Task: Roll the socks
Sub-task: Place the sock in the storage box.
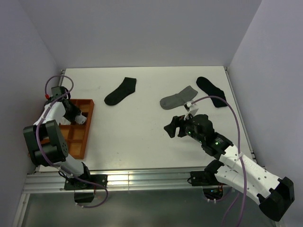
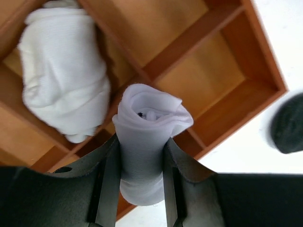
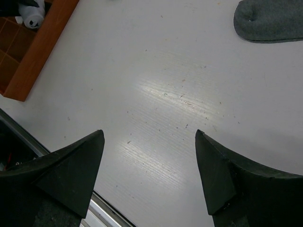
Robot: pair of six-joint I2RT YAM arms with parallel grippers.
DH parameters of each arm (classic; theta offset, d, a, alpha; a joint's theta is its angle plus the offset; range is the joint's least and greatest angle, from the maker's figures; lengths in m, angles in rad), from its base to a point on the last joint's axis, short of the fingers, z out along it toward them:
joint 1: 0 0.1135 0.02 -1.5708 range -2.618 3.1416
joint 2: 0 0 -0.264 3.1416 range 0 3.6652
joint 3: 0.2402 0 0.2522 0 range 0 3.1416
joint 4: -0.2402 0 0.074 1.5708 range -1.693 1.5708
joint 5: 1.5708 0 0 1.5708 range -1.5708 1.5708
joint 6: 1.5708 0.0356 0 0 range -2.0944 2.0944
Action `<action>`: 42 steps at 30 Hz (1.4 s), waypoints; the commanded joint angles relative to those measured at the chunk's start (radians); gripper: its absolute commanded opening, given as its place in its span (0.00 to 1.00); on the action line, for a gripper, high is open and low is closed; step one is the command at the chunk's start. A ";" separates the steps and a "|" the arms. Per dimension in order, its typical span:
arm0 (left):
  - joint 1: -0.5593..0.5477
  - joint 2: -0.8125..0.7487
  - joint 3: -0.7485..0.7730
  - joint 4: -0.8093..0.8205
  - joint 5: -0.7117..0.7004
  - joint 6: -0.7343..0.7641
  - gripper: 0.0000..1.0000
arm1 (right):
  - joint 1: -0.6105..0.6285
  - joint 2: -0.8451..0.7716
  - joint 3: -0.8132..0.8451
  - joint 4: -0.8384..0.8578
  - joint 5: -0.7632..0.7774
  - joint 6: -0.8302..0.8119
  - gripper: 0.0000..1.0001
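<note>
Sock, white and rolled into a short upright tube (image 2: 150, 127), sits at the lower middle of the left wrist view, squeezed between the two dark fingers of the left pincer (image 2: 141, 156), which is clamped on its lower half. The open top of the roll pokes out above the fingertips. It hangs over an orange tray (image 2: 236, 71) split by dividers into compartments. A second white bundle (image 2: 61, 75) lies in a compartment at the upper left of that view.

From above, the tray is at the left edge of the white table (image 1: 142, 142). A black sock (image 1: 121, 91) lies flat at the upper middle, a grey sock (image 1: 179, 98) to its right, and another black sock (image 1: 211, 91) just beyond, a small gap from the grey one's cuff. The right pincer (image 3: 149, 137) stands below the grey sock, fingers wide apart with only bare table between them.
</note>
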 commanded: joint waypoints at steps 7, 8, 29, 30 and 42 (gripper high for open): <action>0.019 -0.001 -0.039 -0.062 -0.029 0.041 0.00 | 0.007 -0.002 -0.005 0.037 0.012 -0.021 0.84; 0.019 -0.001 -0.042 -0.063 -0.021 0.037 0.00 | 0.007 -0.001 -0.005 0.036 0.012 -0.020 0.84; 0.017 0.177 -0.017 -0.091 -0.004 0.021 0.00 | 0.006 0.033 -0.001 0.043 0.018 -0.021 0.83; 0.019 0.195 -0.013 -0.109 -0.012 0.027 0.00 | 0.006 0.036 -0.001 0.042 0.016 -0.023 0.83; 0.017 0.214 0.065 -0.189 -0.026 0.038 0.31 | 0.006 0.057 0.013 0.034 0.009 -0.020 0.82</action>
